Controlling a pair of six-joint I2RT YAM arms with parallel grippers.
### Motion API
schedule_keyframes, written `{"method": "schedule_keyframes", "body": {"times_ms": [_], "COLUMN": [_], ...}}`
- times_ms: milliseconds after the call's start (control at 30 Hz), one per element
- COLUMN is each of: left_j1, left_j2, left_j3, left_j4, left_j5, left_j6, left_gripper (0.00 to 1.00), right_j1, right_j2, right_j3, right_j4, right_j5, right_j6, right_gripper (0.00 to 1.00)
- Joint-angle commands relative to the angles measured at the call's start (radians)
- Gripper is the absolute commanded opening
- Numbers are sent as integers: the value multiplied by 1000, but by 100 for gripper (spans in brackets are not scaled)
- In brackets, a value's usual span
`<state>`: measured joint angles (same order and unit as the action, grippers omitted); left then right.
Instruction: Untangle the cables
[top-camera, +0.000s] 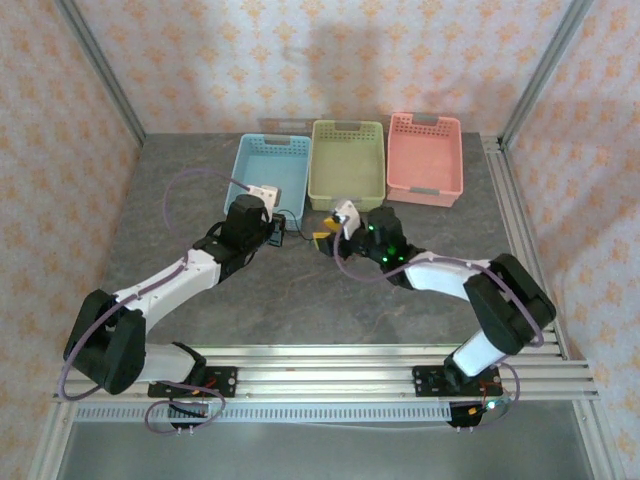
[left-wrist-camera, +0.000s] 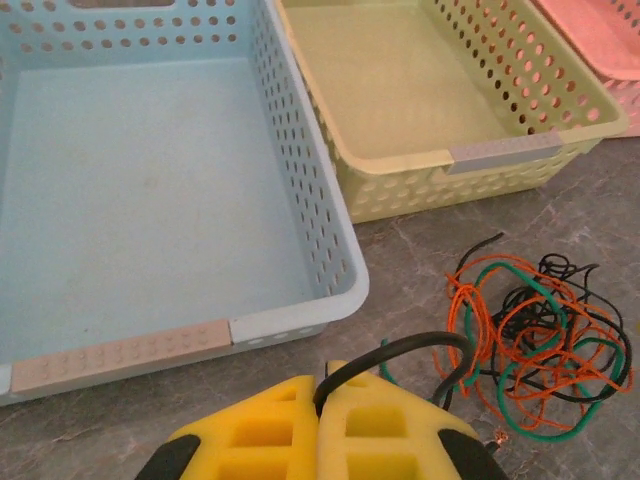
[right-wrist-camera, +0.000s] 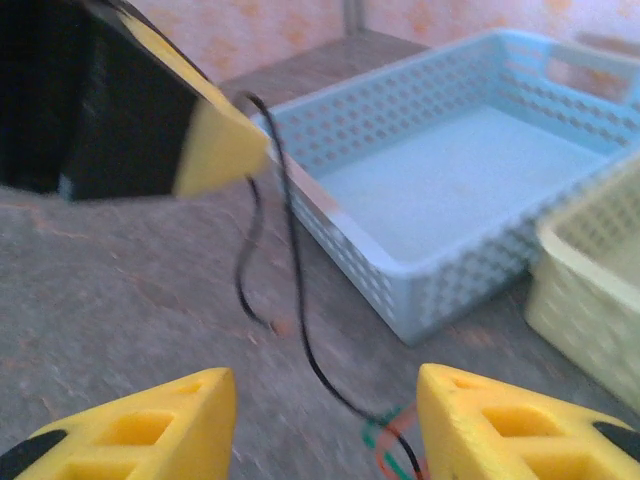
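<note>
In the top view the white-and-black left arm (top-camera: 165, 285) rises from the lower left of the frame. It stretches diagonally up and right over the grey marbled tabletop (top-camera: 300, 310). Its left gripper (top-camera: 278, 236) sits near the frame's centre, just below the light blue perforated plastic basket (top-camera: 262, 165).

In the left wrist view this gripper's (left-wrist-camera: 320, 400) yellow fingers are pressed together at bottom centre, pinching a thin black cable (left-wrist-camera: 420, 345). That cable arcs right into the cables (left-wrist-camera: 535, 350), a loose tangle of thin black, orange-red and green wires. The tangle lies on the table at lower right, below the yellow-green perforated basket (left-wrist-camera: 400, 90).

Further right in the top view stands the pink perforated basket (top-camera: 425, 160). The right arm (top-camera: 450, 275) climbs from the lower right, folds at its black elbow and reaches left. Its right gripper (top-camera: 325, 240) is close to the left one.

In the right wrist view the right gripper's (right-wrist-camera: 325, 385) yellow fingers stand wide apart, holding nothing, with the black cable running down between them.
</note>
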<state>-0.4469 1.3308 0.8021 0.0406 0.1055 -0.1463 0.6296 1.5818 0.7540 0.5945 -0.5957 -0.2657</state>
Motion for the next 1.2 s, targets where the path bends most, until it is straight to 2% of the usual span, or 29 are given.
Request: {"method": "schedule_keyframes", "body": {"times_ms": [0,200,367,633,767,1067,1167], "left_j1": [-12,-14,-23,-29,-35,-33,-35], "left_j2": [-32,-39,-25,-16,-13,-68,-71], "left_j3": [-22,-28,-16,-11,-6,-57,-58], "left_j4": [51,63,56,54,49,91,94], "left_j5": [45,63,92,118,121,89,108], "left_j6": [29,36,49,57,65,53,53], "left_gripper": [0,0,0,0,0,0,0], "right_j1": [12,25,29,29,28,28,29], "right_j2": [86,228,293,290,302,331,327], "right_j3": [99,207,202,177,168,214,210], "right_j4": [-75,-89,8,73,132,-25,-29], "right_j5": [-75,-125,-102,-29,17,125,141], "right_j6": [-80,-103,-71,-71,-48,-112,-112], "right_gripper": [50,45,45,31,19,18,18]}}
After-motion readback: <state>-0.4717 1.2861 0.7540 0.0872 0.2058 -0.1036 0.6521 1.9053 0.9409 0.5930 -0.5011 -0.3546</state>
